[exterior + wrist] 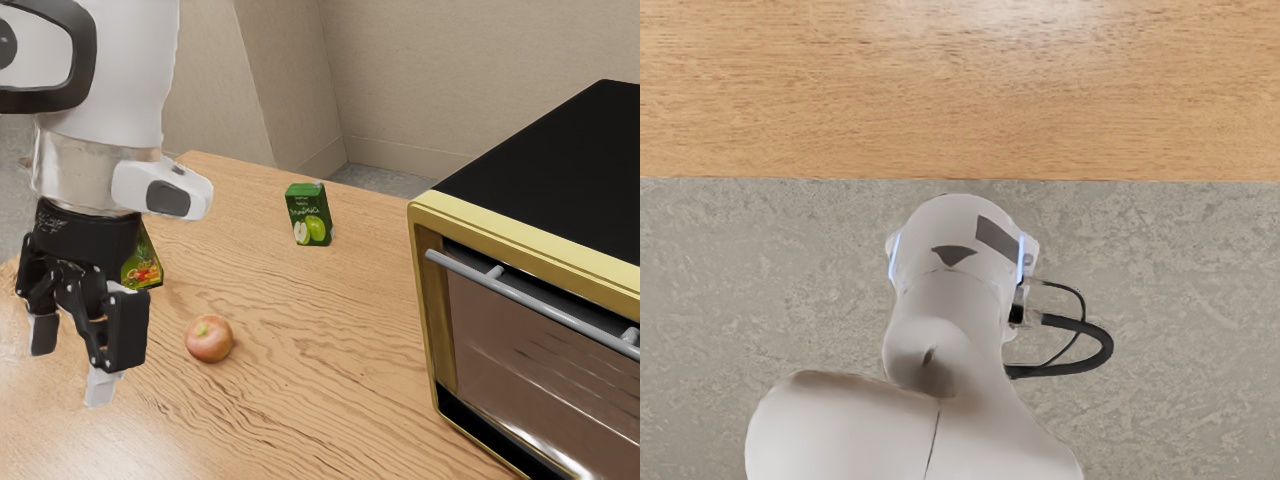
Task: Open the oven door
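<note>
Pale walls and wood grain: we hang with fingers parted, well apart from the oven

Grey floor runs between the walls and the wooden table. At the exterior view's left, our white arm comes down from above, with the black hand beneath it. We point our fingers downward; they are released, spread from each other, with nothing between them. In the wrist view we look back at our own arm's white, rounded links, with dark cables looping out from one side. A straight table edge divides the wood from the floor there.

Toward the exterior view's right stands the oven, black on top and framed in yellow. Its door is upright and looks closed, with a grey bar handle across its upper part. We are well apart from that bar and do not touch it. Bare wood stretches between our hand and the oven's near corner, broken by a round reddish fruit closer to us. Farther back, a green juice carton stands upright, apart from the fruit. Another green package is partly hidden behind our hand; we cannot tell how close it is.
</note>
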You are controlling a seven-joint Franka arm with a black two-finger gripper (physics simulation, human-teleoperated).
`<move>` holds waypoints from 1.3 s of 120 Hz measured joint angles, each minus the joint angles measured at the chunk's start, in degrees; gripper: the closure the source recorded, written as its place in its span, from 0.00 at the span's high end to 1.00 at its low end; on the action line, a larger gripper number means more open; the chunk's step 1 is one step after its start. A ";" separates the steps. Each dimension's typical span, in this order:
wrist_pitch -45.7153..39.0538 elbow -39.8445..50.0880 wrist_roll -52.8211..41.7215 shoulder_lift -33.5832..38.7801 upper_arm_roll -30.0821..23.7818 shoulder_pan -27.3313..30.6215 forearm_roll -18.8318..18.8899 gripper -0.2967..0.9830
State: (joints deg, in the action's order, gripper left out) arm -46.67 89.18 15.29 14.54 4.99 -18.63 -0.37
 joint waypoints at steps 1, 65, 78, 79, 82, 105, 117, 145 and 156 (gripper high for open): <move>-1.00 0.20 0.49 0.02 0.10 -0.05 -0.09 0.77; -58.24 27.10 32.77 15.52 -0.92 3.49 -12.32 0.77; -67.38 28.21 41.78 13.01 -2.02 3.04 -13.36 0.77; -68.03 28.22 42.50 12.67 -2.13 2.92 -13.25 0.77; -69.91 28.24 44.60 11.85 -2.38 2.62 -12.95 0.77; -80.16 29.60 58.25 10.95 -2.04 -1.49 -9.64 0.77; -83.79 29.49 63.87 8.89 -2.70 -1.80 -8.97 0.77; -89.06 29.13 73.83 6.05 -5.40 -1.88 -8.45 0.77; -90.00 28.26 76.77 4.89 -5.50 -1.57 -8.39 0.77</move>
State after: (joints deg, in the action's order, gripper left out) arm -136.67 117.44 92.05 19.42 -0.50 -20.20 -8.75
